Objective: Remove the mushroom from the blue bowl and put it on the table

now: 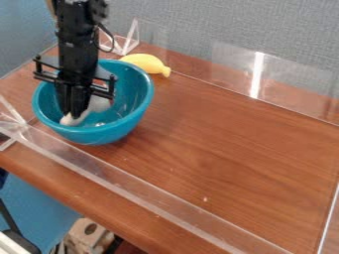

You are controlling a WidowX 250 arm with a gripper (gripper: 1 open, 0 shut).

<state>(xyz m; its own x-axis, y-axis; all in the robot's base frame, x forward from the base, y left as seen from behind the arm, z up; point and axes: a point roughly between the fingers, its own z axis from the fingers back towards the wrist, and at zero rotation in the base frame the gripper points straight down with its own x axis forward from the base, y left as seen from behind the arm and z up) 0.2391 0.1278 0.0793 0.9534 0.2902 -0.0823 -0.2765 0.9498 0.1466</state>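
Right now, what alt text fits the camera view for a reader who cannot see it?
A black gripper reaches straight down into a blue bowl, shut on a pale mushroom. A yellow banana lies behind the bowl on the wooden table.
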